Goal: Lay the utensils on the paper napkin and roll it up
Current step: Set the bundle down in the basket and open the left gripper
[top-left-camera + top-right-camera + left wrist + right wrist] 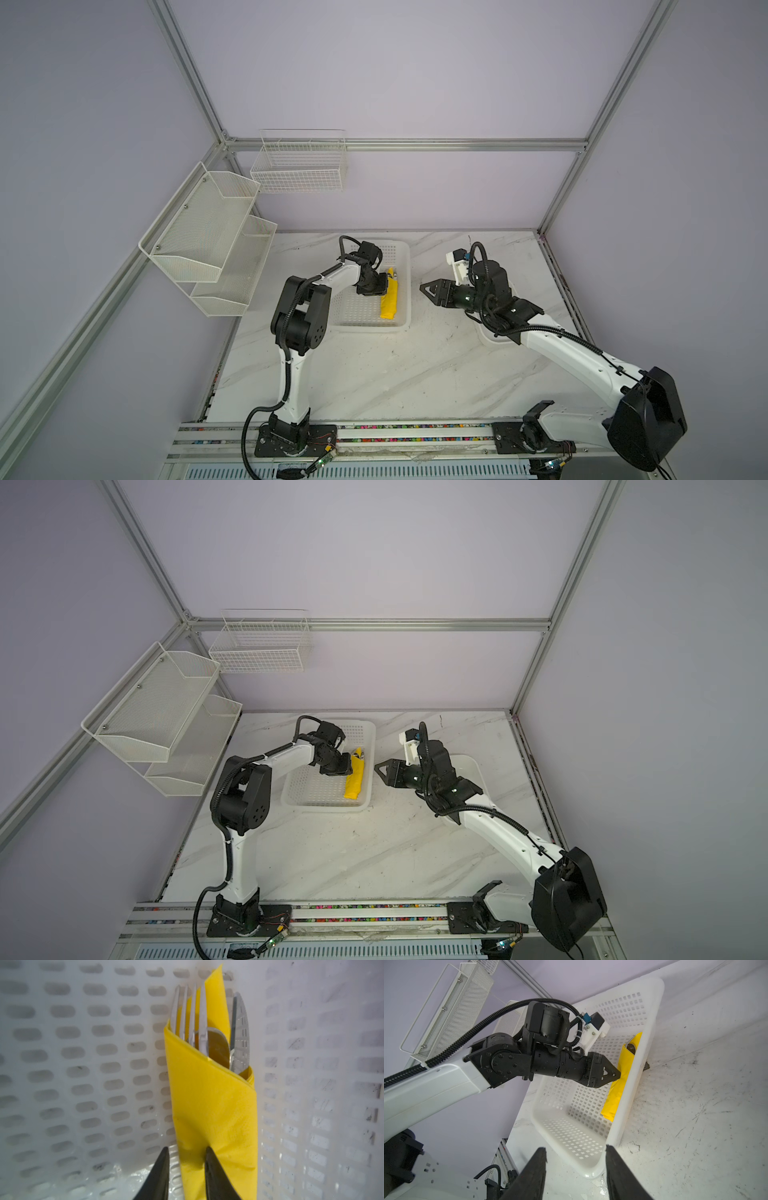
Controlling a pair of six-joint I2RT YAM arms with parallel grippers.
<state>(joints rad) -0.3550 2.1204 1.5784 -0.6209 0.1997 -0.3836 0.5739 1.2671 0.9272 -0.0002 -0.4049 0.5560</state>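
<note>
Left hand (186,1149) stands part-open astride the edge of the rolled paper napkin (212,1105), one fingertip (212,1163) denting it; right hand (576,1148) open, empty; withdraw straight lest utensils (218,1047) unwrap.

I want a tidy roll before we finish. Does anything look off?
Only minor: the paper napkin is dented and creased where one finger of the left gripper presses its side. The fork, spoon and knife sit wrapped, nothing spilled.
</note>
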